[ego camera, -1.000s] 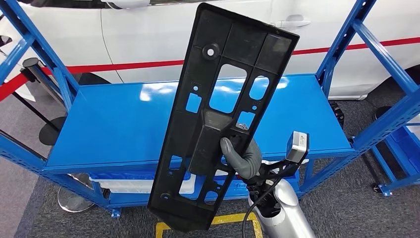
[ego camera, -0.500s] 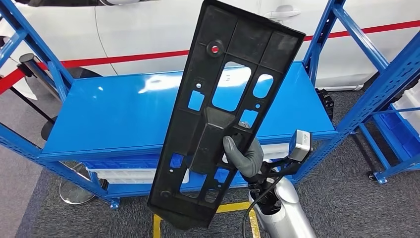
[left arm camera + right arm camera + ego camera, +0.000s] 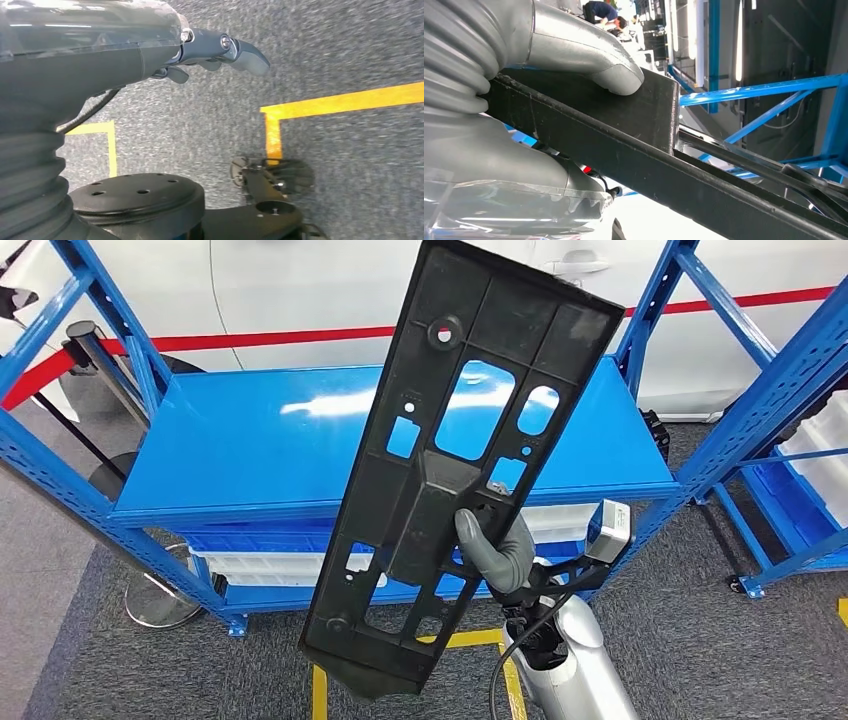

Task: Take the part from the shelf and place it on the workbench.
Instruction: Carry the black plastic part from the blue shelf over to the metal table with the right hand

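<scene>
The whole head view has shifted only slightly, so the camera has moved, not the blue shelf (image 3: pixel 300 445); the black plastic panel (image 3: pixel 440 480) sits as before against the right hand (image 3: pixel 495 550). Its fingers (image 3: pixel 478 540) pinch the panel's central ridge, thumb pressed on top in the right wrist view; most of the long panel stands above the fingers, tilted. Keep that pinch firm while turning toward the worktop; the overhang could lever loose. The left hand (image 3: pixel 220 50) hangs over carpet, fingers loosely curled, holding nothing.
</scene>
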